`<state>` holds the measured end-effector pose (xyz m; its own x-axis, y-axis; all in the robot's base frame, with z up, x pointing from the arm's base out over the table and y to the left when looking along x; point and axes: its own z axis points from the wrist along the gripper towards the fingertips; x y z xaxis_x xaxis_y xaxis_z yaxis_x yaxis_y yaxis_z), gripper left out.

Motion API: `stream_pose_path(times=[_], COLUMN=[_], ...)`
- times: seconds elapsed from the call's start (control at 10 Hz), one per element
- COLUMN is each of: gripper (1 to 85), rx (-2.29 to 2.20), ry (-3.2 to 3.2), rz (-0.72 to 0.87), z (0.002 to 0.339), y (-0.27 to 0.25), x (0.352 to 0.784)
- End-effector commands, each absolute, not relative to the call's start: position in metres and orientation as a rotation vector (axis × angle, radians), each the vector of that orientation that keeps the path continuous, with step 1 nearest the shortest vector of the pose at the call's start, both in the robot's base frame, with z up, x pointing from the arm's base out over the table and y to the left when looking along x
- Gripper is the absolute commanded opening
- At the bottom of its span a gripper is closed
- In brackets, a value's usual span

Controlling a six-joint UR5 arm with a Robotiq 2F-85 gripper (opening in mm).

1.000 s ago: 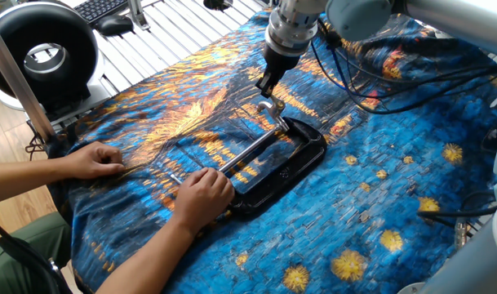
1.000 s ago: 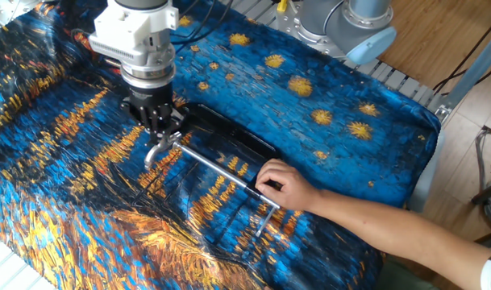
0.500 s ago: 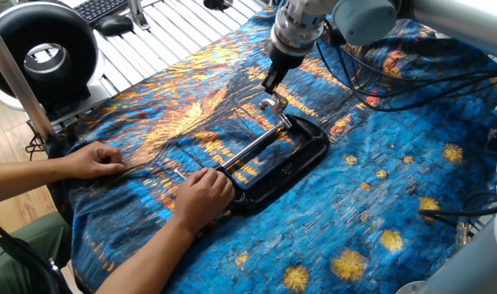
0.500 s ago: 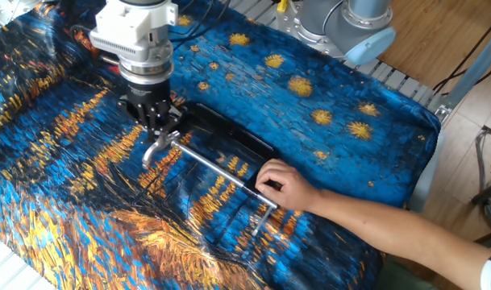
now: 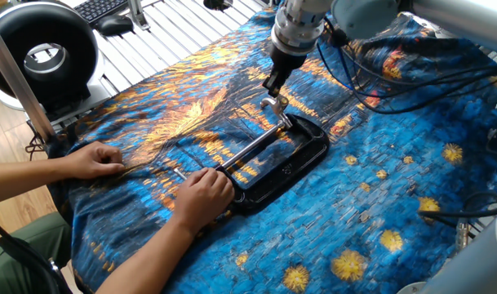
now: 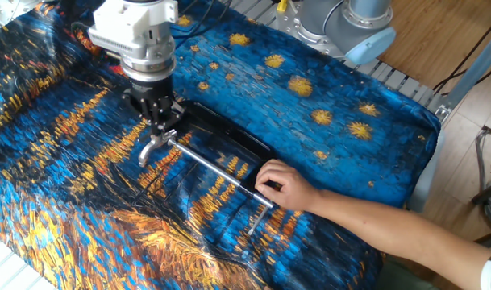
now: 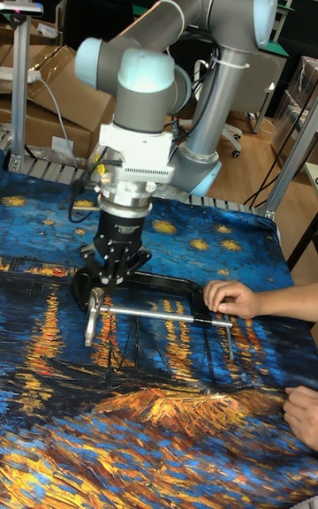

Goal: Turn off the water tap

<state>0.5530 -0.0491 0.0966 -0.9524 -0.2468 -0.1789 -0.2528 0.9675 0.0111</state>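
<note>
Gripper [image 6: 160,122] shifted slightly along the clamp since a second ago; tap handle moved with it.
One fixed view: water tap [image 5: 272,104] at black clamp frame's [image 5: 301,159] far end; other view: fingers clenched on tap; tall view: a hand [image 7: 231,299] steadies the rod [image 7: 155,312].

My gripper [image 6: 159,122] hangs right over the tap [image 6: 151,150]. A person's hand [image 6: 283,184] blocks the clamp's [image 5: 301,155] far end; open cloth [image 6: 76,201] lies free on the tap's outer side.

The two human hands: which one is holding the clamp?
The hand gripping the C-clamp where the silver rod enters it; the other hand just presses on the cloth, apart from the clamp.
</note>
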Motion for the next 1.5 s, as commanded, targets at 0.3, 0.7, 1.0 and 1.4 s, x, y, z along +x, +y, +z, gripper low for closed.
stream_pose_path(times=[0.3, 0.7, 1.0, 1.4], gripper=[1.3, 1.3, 1.3, 1.3], rx=[-0.147, 0.014, 0.04, 0.037], ry=[3.062, 3.082, 3.036, 3.073], rz=[0.073, 0.052, 0.057, 0.031], z=[0.141, 0.163, 0.171, 0.152], y=[-0.048, -0.056, -0.055, -0.058], x=[0.506, 0.487, 0.492, 0.486])
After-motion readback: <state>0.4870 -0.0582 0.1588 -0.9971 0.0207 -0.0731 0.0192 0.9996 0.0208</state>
